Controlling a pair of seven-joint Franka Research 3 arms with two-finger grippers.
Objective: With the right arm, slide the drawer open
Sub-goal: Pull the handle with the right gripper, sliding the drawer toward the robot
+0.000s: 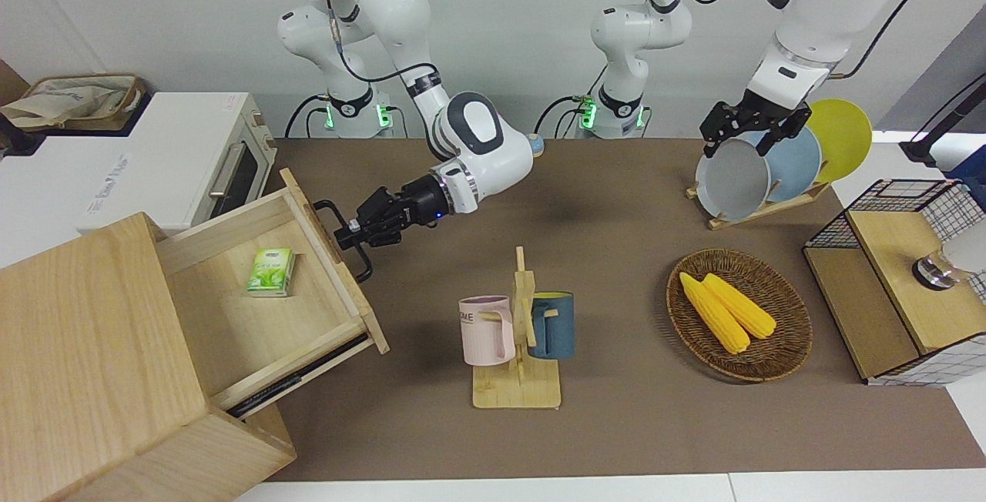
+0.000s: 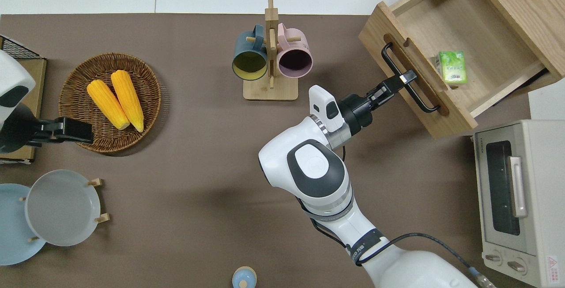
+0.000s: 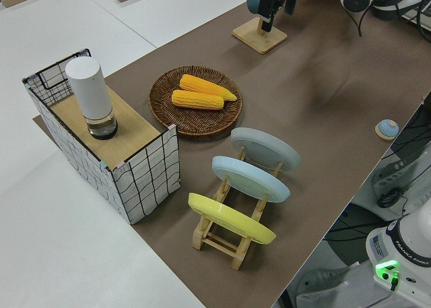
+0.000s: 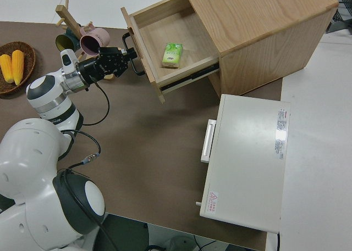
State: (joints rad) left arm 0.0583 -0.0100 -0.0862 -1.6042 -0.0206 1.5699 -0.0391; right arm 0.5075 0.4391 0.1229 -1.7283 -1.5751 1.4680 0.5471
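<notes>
The wide light-wood drawer (image 1: 254, 325) stands well out of the big wood box (image 1: 92, 356) at the right arm's end of the table. My right gripper (image 1: 350, 236) is shut on the drawer's black loop handle (image 1: 362, 267), near its middle. The overhead view shows the same grip: the right gripper (image 2: 404, 78) holds the handle (image 2: 426, 102) on the drawer (image 2: 481, 54). A small green box (image 1: 271, 272) lies inside the drawer. The right side view shows the drawer (image 4: 181, 28), the gripper (image 4: 129, 54) and the green box (image 4: 172, 54). My left arm is parked, its gripper (image 1: 751, 132) open.
A white toaster oven (image 1: 177, 163) stands beside the wood box, nearer to the robots. A mug rack (image 1: 518, 332) with a pink and a blue mug stands mid-table. A basket of corn (image 1: 739, 317), a plate rack (image 1: 759, 171) and a mesh shelf (image 1: 893, 286) fill the left arm's end.
</notes>
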